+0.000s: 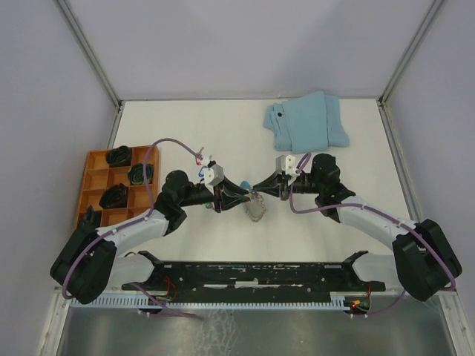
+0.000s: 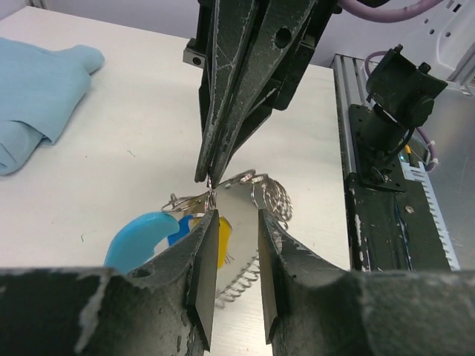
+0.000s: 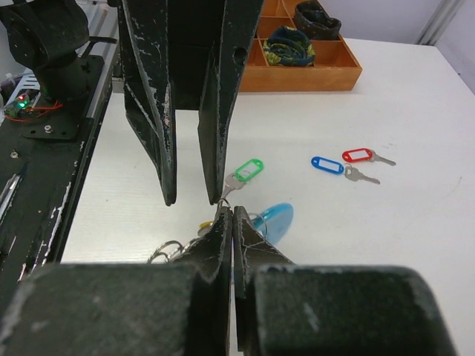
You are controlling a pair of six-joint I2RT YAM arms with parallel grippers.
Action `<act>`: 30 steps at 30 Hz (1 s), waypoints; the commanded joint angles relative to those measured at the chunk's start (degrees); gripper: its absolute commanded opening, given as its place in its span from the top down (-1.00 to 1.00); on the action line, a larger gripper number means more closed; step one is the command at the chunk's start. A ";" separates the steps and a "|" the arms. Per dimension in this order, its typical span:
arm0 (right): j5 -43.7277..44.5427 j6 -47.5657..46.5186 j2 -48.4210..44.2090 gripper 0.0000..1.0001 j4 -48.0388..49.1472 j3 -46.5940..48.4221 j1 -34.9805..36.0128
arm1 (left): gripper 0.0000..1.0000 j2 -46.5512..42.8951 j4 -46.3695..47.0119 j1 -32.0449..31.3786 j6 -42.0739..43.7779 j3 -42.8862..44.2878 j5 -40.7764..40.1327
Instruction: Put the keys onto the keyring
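Right tool (image 3: 228, 213) clamped shut on keyring (image 2: 137, 239) wire at mid-surface (image 1: 223, 126); left tool (image 2: 237, 219) facing it, jaws narrowly apart, gripping nothing, yellow-tagged key (image 2: 223, 241) just behind.

Bright, even light, soft shadows; wrist views' foregrounds seem slightly blurred.

- one green-tagged key (image 3: 249, 170), one blue-tagged key (image 3: 326, 165), one red-tagged key (image 3: 358, 155) and one yellow-tagged key (image 2: 223, 241) are showing, making four.
- one keyring (image 3: 274, 221) is hanging in the right gripper.
- one light-blue cloth (image 1: 306, 122) is lying folded.
- one orange tray (image 1: 97, 178) is holding four dark items (image 1: 119, 156).
- two grippers are showing: one left gripper (image 2: 236, 216), one right gripper (image 3: 232, 215).
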 commanded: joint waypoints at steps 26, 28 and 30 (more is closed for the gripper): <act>0.24 -0.72 -0.51 0.99 -0.07 3.24 0.04 | 0.42 1.55 -0.28 -1.31 0.03 4.73 -5.23; -0.01 -0.61 -0.51 0.99 -0.16 3.23 0.07 | 0.44 2.51 -0.05 -1.37 -0.37 5.42 -3.34; 0.03 -0.59 -0.51 0.99 -0.18 3.23 0.00 | 0.45 3.34 0.35 -1.38 -0.89 5.94 -1.96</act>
